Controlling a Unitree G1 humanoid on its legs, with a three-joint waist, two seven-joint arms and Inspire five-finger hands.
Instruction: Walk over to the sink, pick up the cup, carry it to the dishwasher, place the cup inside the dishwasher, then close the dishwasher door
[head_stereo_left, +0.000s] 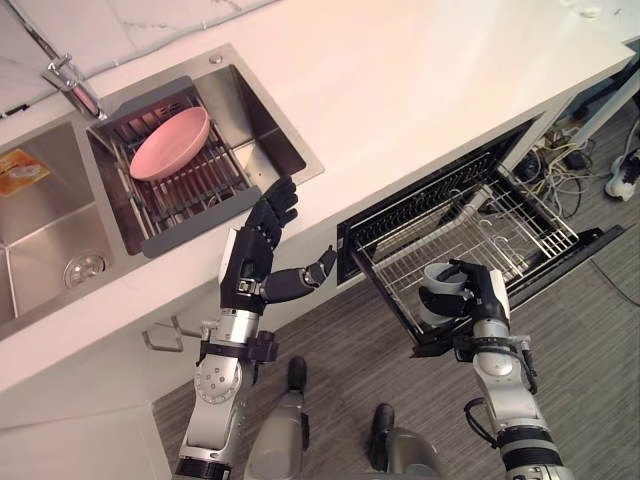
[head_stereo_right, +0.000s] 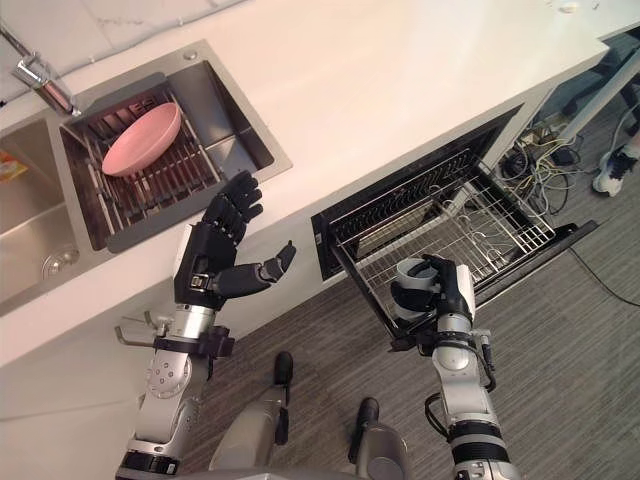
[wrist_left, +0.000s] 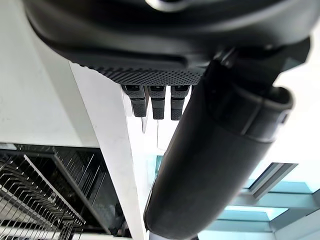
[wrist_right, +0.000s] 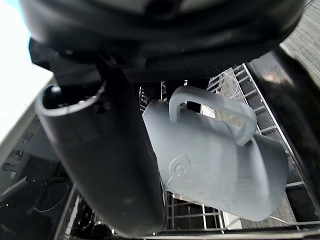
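Holding the cup (wrist_right: 220, 175) in the right hand (head_stereo_left: 490, 292), fingers curled round it, over the near corner of the dishwasher rack (head_stereo_left: 520, 225), with left hand (head_stereo_left: 255, 258) spread.

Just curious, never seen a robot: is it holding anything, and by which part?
The right hand grips a grey mug round its body, handle free. The left hand is open, empty.

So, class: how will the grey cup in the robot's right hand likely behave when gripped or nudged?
The cup looks rigid, so it probably holds its shape in the right hand. Its smooth surface may be slippery. Its round body could roll on the rack if laid sideways, though the handle should stop it.
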